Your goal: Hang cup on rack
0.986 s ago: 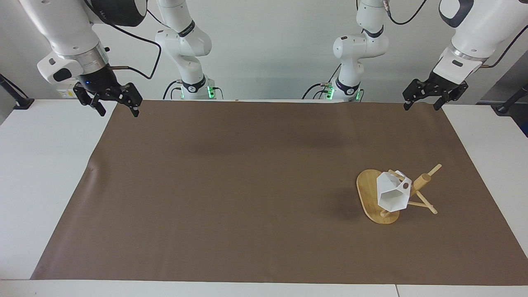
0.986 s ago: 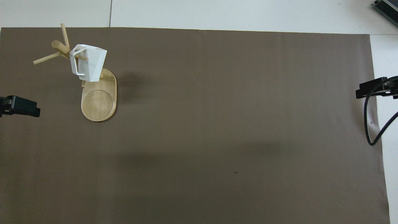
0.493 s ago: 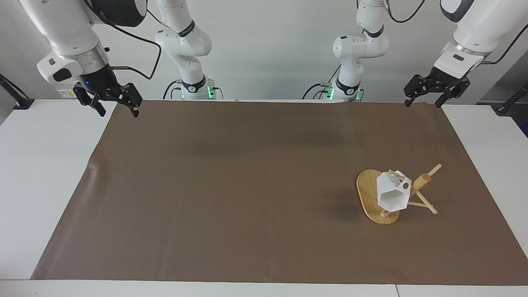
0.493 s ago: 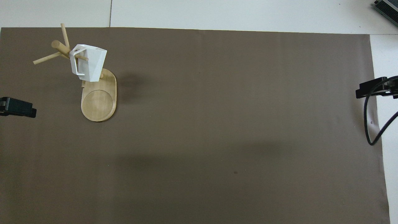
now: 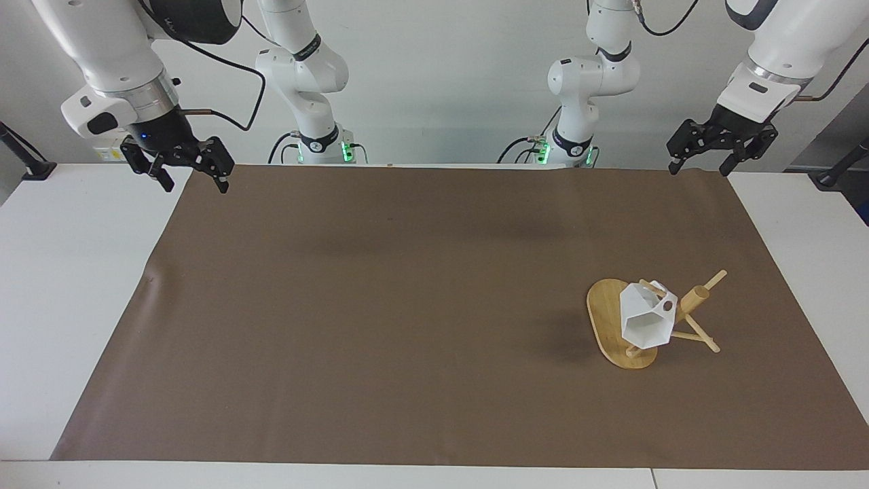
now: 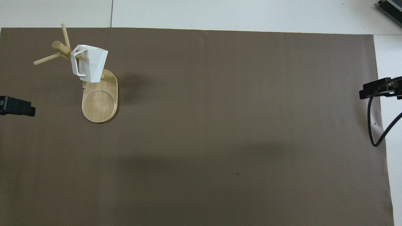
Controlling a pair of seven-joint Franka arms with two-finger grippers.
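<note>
Two glossy white jointed robot arms with rounded shells and dark joint bands end in silver wrist rings and black two-finger grippers, left (image 5: 722,149) and right (image 5: 178,161). Black cables loop along them; green lights glow at both bases.

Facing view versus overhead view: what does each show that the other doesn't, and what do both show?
Only the facing view shows both arms and bases, with the left claw and right claw open and raised over the mat's corners nearest the robots; it also looks into the cup's open mouth.

Only the overhead view shows the peg passing through the cup's handle, plus the round recess in the rack's base.

Both show the cup hanging on the rack toward the left arm's end of the brown mat, with neither claw holding anything.
</note>
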